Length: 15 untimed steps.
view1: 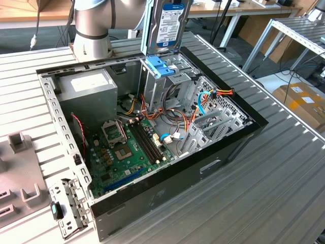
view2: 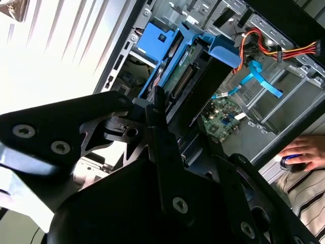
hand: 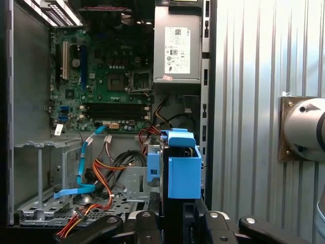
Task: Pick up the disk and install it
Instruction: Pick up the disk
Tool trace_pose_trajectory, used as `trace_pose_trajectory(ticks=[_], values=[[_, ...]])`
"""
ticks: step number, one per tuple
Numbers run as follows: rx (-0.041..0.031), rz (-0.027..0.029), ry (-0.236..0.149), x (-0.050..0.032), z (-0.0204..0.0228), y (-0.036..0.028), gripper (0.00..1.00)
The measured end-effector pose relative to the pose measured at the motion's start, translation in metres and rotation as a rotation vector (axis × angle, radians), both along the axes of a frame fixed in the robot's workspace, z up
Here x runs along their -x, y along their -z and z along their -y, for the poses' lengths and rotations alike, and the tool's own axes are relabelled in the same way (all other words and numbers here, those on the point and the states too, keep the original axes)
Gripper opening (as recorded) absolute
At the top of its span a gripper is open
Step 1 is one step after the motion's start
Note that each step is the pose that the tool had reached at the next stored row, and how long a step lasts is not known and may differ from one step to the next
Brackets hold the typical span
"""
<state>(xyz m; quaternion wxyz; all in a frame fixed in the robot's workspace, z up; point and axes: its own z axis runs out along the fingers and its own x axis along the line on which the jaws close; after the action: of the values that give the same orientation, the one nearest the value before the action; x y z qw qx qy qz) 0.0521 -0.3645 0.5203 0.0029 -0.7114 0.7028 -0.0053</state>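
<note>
My jaws are clamped on the disk point(view1: 170, 23), which hangs upright just above the drive cage point(view1: 175, 84), over its blue bracket point(view1: 157, 66). Its long axis is vertical, the lower end pointing down at the cage. I judge it wants a slow, square descent, with the side rails point(hand: 184, 175) matched to the cage and clear of the cables point(view1: 202, 104) beside it.

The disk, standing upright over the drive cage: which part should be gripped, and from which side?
Grip the disk at its upper end, jaws across its two flat faces, coming from above. It hangs upright, lower end toward the drive cage, so that end and the blue side rails should probably stay free. The gripper holds it so.
</note>
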Motion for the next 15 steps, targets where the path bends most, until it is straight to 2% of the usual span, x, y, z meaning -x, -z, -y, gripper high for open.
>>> trace_pose_trajectory(ticks=[2, 3, 7, 15], values=[[0.0000, 0.0000, 0.000, 0.0000, 0.0066, 0.0000, 0.35], [0.0000, 0.0000, 0.000, -0.0002, 0.0076, 0.0001, 0.35], [0.0004, 0.0000, 0.000, -0.0042, 0.0085, 0.0004, 0.35], [0.0004, 0.0000, 0.000, -0.0051, 0.0085, 0.0004, 0.35]])
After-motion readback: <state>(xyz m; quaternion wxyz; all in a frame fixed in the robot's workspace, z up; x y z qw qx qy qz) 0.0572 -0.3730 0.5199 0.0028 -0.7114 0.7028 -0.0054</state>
